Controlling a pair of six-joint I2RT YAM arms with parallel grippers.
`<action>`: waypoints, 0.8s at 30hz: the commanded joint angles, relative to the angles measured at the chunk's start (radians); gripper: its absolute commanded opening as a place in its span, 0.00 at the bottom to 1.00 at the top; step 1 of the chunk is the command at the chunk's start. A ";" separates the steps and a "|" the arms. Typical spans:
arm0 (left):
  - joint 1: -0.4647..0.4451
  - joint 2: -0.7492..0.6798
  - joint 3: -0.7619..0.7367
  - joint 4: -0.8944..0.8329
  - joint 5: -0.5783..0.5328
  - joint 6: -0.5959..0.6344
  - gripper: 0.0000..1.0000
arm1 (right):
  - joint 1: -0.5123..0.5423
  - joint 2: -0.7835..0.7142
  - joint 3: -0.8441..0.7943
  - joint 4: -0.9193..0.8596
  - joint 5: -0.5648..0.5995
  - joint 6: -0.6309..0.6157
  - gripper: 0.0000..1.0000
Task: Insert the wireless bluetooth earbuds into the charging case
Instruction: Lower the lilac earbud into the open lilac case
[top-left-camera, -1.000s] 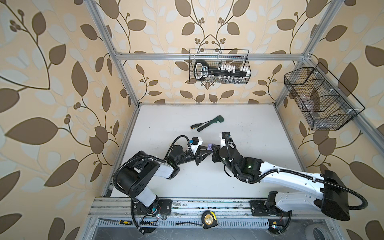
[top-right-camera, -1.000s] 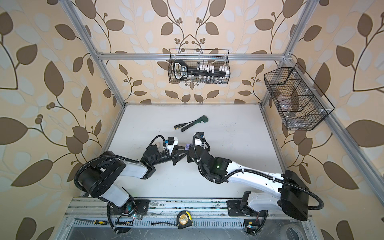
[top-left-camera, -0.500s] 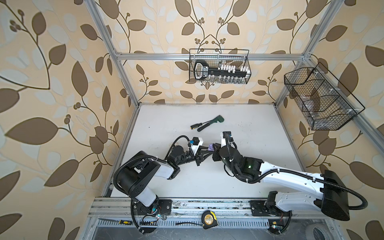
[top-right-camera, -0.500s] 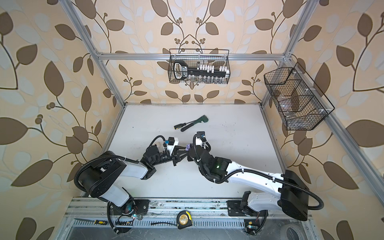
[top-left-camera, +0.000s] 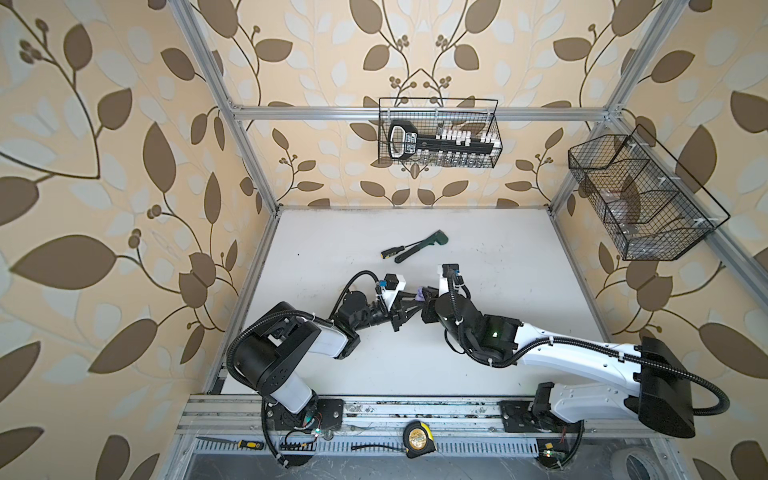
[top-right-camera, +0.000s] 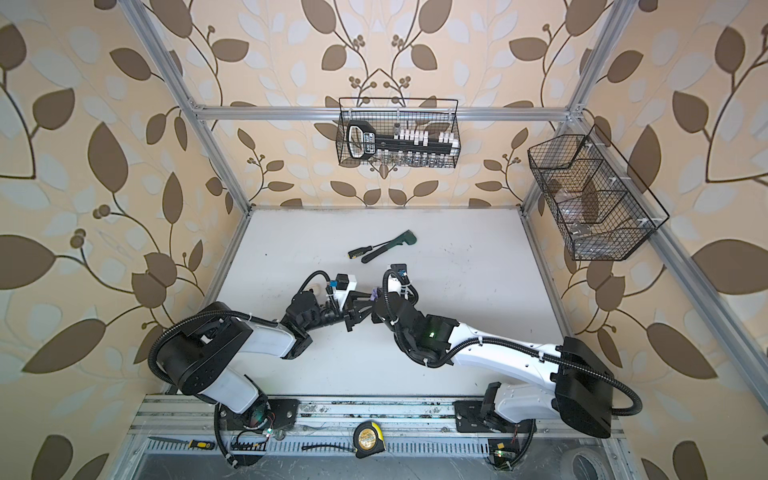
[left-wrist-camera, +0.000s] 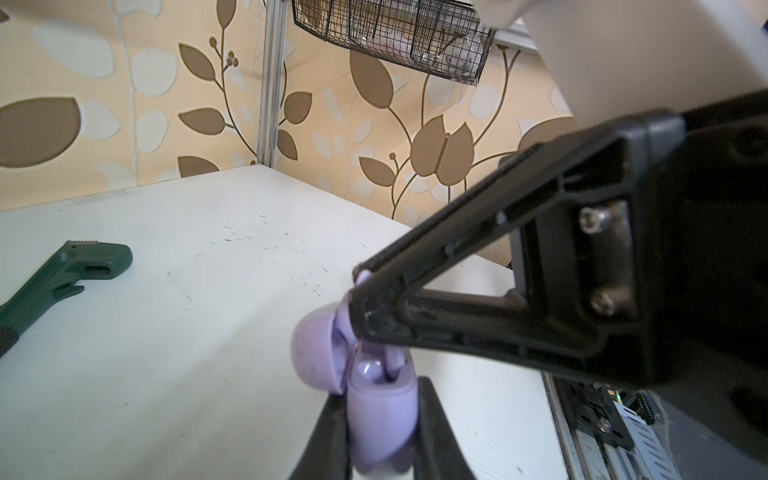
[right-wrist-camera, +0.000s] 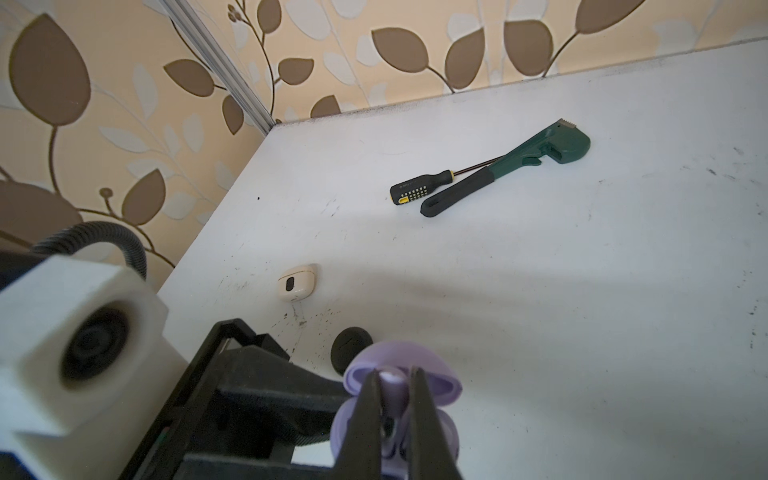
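Nothing has moved: left gripper clamps lilac case; right gripper, tilted down, pinches earbud.

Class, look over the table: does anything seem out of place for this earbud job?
Yes: a green wrench and a black-and-yellow screwdriver lie together on the far part of the table. Workshop tools have no evident use for seating earbuds.

The white tabletop is scuffed with dark marks. A green pipe wrench and a black-and-yellow screwdriver lie touching, toward the middle of the far edge. Nearer the left edge lie a closed cream charging case and, near it, a black rounded case, partly hidden.
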 joint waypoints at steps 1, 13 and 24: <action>-0.010 -0.017 0.013 0.084 0.001 -0.012 0.00 | 0.011 0.012 -0.011 0.015 0.009 0.019 0.08; -0.011 -0.030 0.006 0.084 0.002 -0.010 0.00 | 0.020 -0.002 -0.018 0.010 0.006 0.011 0.21; -0.011 -0.033 0.003 0.084 0.012 -0.006 0.00 | 0.027 -0.081 -0.031 0.038 -0.025 -0.049 0.37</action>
